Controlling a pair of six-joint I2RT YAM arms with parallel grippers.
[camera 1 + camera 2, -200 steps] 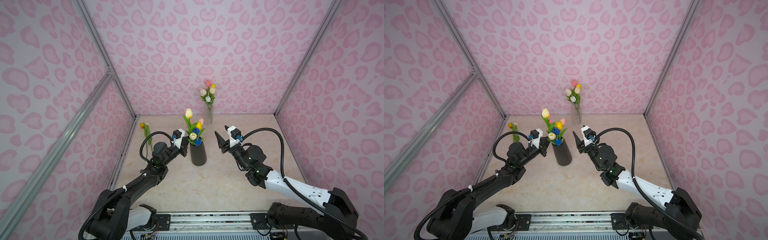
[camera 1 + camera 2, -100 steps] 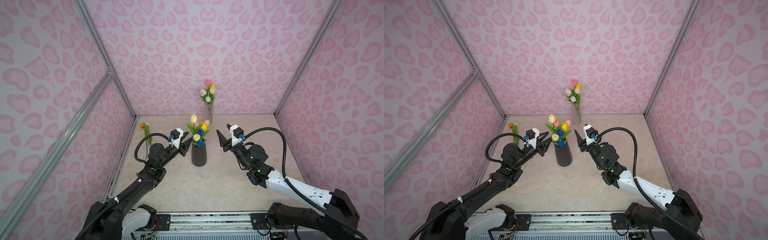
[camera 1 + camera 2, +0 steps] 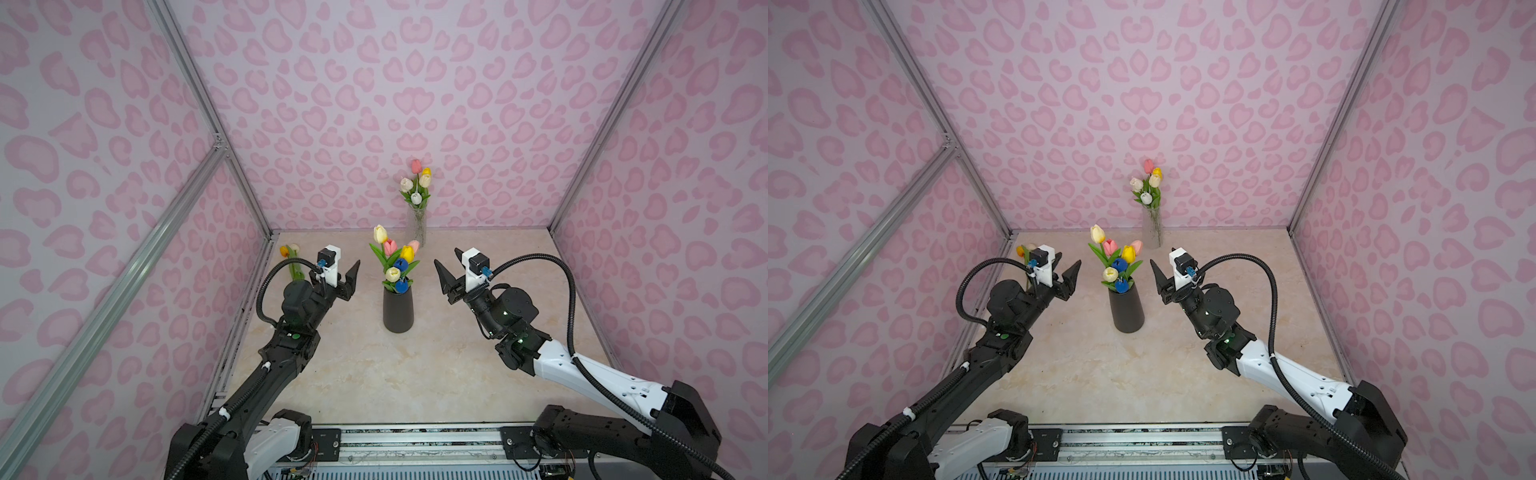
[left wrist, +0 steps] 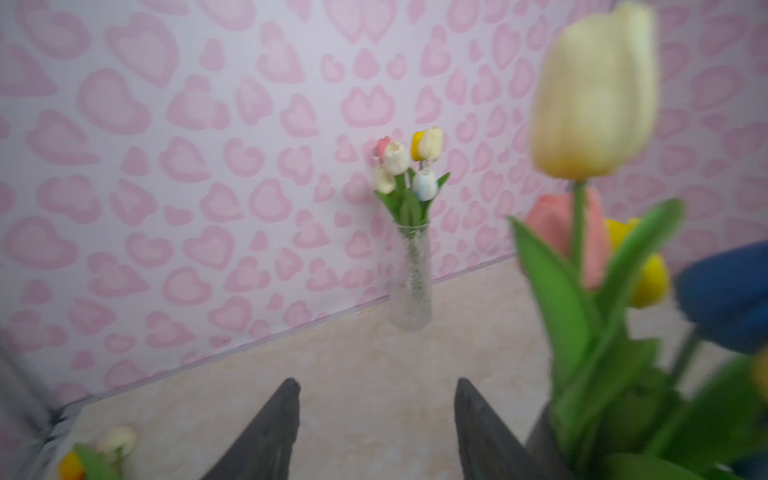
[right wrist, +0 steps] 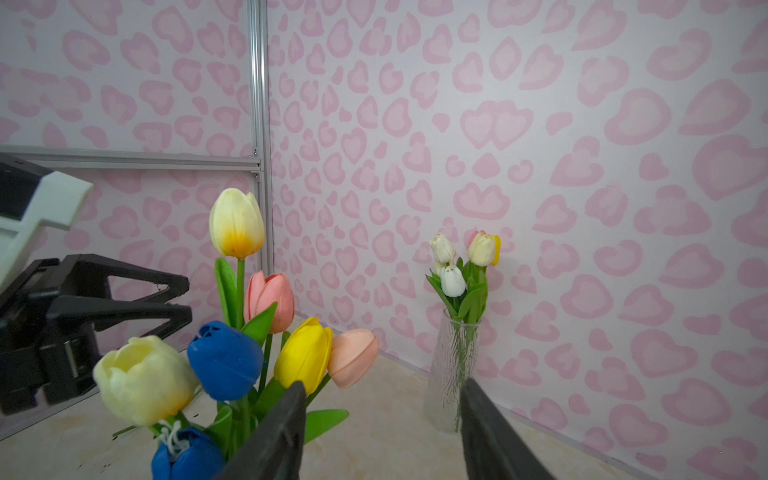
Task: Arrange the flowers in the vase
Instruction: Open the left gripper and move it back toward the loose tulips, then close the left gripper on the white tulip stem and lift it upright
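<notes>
Tulips [image 3: 395,262] in black vase [image 3: 398,309], just beyond fingers of left gripper [image 4: 376,390] and right gripper [image 5: 382,384], touching neither; both spread wide, empty; stems likely light, springy; pinch mid-stem, not soft heads.

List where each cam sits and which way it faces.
Both top views: high at the front, looking down toward the back wall; left arm, right arm, left gripper, right gripper, black vase, clear vase.
Left wrist: on the left arm, facing the back wall; own fingers apart, clear vase ahead, tulips close and blurred.
Right wrist: on the right arm, facing the back left corner; own fingers apart, tulips, left gripper.
Shared: all show tulips and clear vase.
</notes>
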